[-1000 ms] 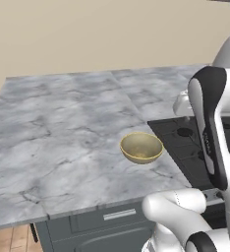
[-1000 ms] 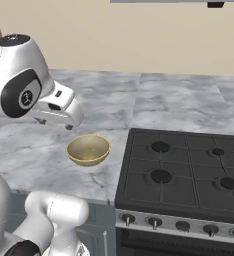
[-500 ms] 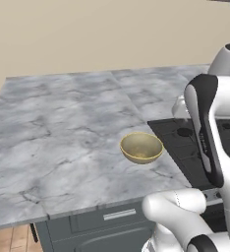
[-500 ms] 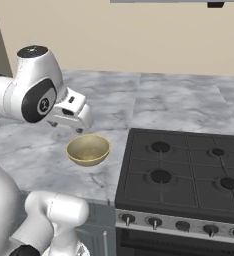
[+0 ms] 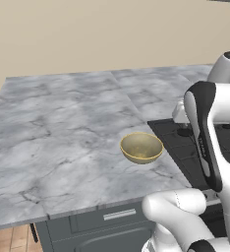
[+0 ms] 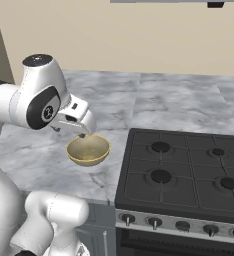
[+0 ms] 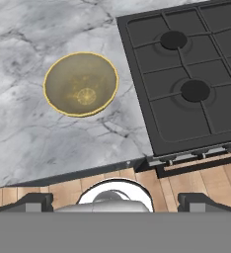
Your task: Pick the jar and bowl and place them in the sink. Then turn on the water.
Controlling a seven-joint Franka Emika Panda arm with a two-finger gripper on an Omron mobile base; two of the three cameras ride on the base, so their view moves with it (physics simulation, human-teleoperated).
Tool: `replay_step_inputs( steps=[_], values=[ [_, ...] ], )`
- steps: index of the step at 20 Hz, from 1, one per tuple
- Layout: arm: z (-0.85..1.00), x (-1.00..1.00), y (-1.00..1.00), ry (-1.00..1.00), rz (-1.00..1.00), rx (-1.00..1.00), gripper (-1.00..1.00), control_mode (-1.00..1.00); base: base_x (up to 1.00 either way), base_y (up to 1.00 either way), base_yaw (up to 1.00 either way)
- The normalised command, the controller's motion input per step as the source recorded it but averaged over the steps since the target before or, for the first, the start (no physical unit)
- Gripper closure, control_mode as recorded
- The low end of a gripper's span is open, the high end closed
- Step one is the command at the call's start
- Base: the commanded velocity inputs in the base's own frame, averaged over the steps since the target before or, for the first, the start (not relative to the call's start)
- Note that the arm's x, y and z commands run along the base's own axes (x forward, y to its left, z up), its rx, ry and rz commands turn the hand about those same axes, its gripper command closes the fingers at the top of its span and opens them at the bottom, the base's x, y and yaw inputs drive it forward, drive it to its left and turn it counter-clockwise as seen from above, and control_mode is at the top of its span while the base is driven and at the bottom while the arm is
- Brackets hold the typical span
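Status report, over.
Gripper open, empty, high above the counter. Bowl upright beside the stove. Nothing blocking it.

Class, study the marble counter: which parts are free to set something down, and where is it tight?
Free: the wide counter left of the bowl, and the strip behind it toward the wall. Tight: the narrow gap between bowl and stove, while the open hand hangs high up, well short of the bowl.

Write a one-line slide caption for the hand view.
Open gripper high above a marble counter, with the empty bowl beside a black stove.
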Motion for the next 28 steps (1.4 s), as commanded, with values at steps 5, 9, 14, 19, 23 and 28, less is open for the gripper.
replay_step_inputs(
  steps=[5,9,14,19,23,28],
  values=[
    [-0.17,0.01,0.00,0.00,0.00,0.00,-1.00,-1.00,0.00,0.00,0.00],
    [-0.23,0.06,0.00,0.00,0.00,0.00,-1.00,-1.00,0.00,0.00,0.00],
    [-0.18,0.14,-0.01,0.00,0.00,0.00,-1.00,-1.00,0.00,0.00,0.00],
    [-0.15,0.08,-0.04,0.00,0.00,0.00,-1.00,-1.00,0.00,0.00,0.00],
    [-0.12,0.09,-0.08,0.00,0.00,0.00,-1.00,-1.00,0.00,0.00,0.00],
    [-0.14,0.18,-0.03,0.00,-0.01,0.00,-1.00,-1.00,0.00,0.00,0.00]
  ],
)
